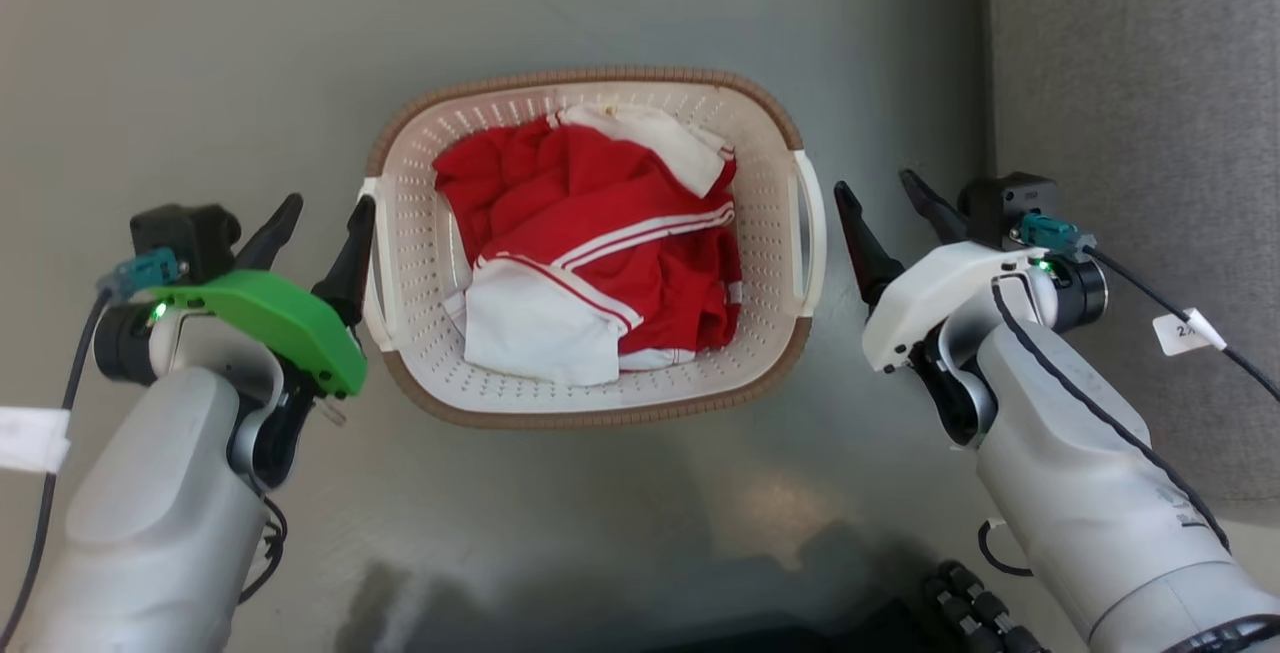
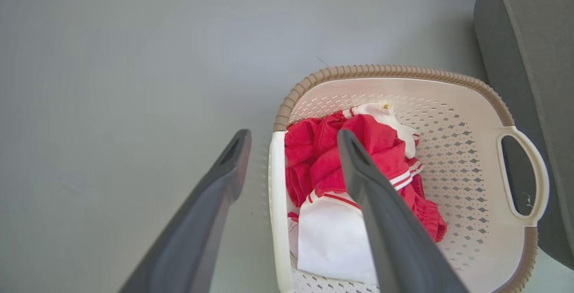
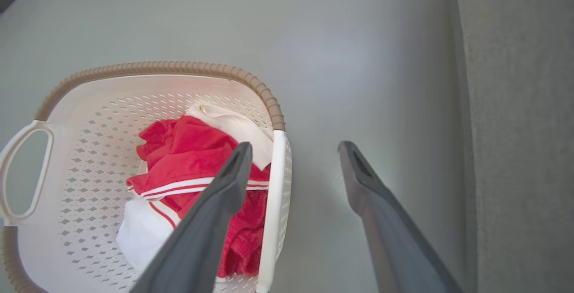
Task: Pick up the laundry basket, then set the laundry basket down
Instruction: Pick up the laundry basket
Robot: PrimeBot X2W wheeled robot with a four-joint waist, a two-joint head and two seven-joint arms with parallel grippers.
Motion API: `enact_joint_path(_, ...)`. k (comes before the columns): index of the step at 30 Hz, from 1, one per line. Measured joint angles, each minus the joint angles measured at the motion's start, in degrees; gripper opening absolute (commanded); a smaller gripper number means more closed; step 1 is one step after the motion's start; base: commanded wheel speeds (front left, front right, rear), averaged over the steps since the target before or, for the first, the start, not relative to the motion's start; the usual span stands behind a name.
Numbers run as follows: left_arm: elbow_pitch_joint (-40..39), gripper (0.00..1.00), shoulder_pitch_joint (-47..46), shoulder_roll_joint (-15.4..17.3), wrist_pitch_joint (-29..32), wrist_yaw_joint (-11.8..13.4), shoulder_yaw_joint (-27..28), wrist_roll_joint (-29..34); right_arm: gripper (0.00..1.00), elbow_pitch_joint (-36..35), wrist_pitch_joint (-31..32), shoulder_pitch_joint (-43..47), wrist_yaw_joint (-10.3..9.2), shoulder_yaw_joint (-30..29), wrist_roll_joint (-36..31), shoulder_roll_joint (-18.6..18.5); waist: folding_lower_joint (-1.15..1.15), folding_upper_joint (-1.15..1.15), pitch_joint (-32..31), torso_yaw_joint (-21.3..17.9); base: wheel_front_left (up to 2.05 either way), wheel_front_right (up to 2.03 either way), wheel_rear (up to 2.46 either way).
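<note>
Sitting flat on the grey floor (image 1: 600,3) is the laundry basket (image 1: 415,203). It is cream-white with lots of little holes and a brown rim. It is right in the middle of the head view, between the two arms. Red and white clothes (image 1: 600,233) lie bunched up inside it.

The left gripper (image 1: 330,201) is by the basket's left handle (image 1: 372,273). Its two dark fingers are spread apart and hold nothing. In the left wrist view one finger (image 2: 224,172) is over the floor outside the basket, and the other finger (image 2: 367,181) is over the clothes, with the white handle edge between them. I cannot tell if a finger touches the handle. A green cover (image 1: 270,318) sits on this wrist.

The right gripper (image 1: 872,181) is just beside the right handle (image 1: 815,233). Its fingers are spread apart too and hold nothing. In the right wrist view one finger (image 3: 228,181) shows in front of the clothes and the other (image 3: 363,181) is over the bare floor. In the head view both fingers look a little outside the handle, so I cannot tell if they are around it.

A big grey cloth-covered piece of furniture (image 1: 1130,83) stands to the right of the basket, near the right arm.
</note>
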Motion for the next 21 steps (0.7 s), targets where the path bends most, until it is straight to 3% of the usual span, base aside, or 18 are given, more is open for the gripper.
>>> enact_joint_path(7,2.88,1.00,-3.49,0.16,2.23,0.00,-3.07,-1.47,1.00,1.42,0.48,-3.05,1.13,4.52,4.22,0.00,0.00,0.00,5.13,0.15,0.00,0.00,0.00)
enact_joint_path(21,6.87,1.00,-10.23,0.40,5.77,0.00,-7.05,-6.79,1.00,4.50,2.35,-9.29,0.91,9.85,9.14,-0.10,-0.01,0.00,12.67,0.33,0.00,0.00,0.00)
